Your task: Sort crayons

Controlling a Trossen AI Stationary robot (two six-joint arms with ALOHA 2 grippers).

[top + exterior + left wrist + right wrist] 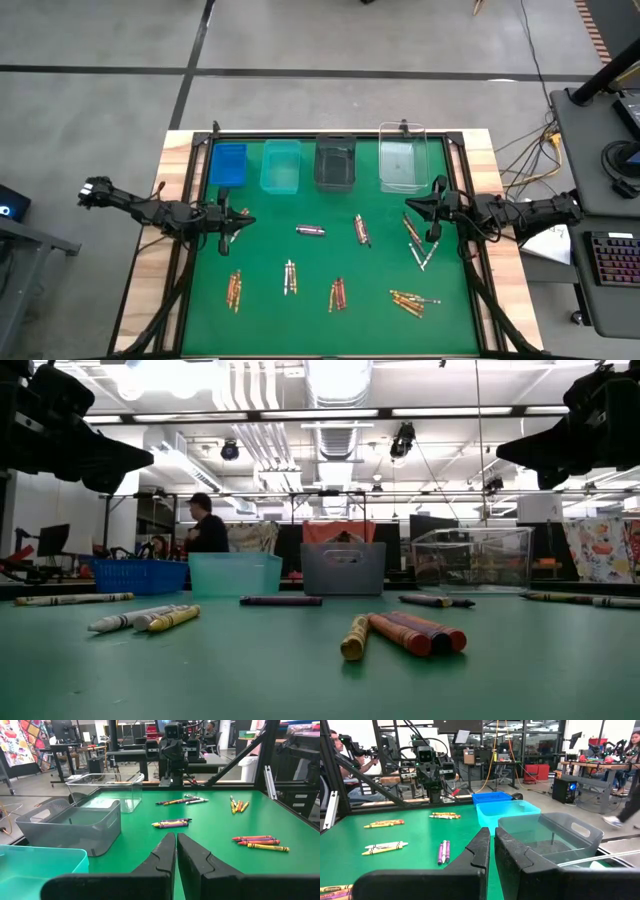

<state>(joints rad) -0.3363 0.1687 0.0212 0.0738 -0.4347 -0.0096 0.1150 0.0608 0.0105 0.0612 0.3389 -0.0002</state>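
A matte green table is flanked by two dark arms. Four rectangular plastic bins, blue, teal, grey and clear, are lined along its far edge, apparently unfilled. The left gripper and right gripper are held above the mat, fingers pressed together on nothing. Thin waxy crayons are scattered in small clusters across the middle and near side. Sorting seems not yet begun; opening over one cluster is judged to be called for next.
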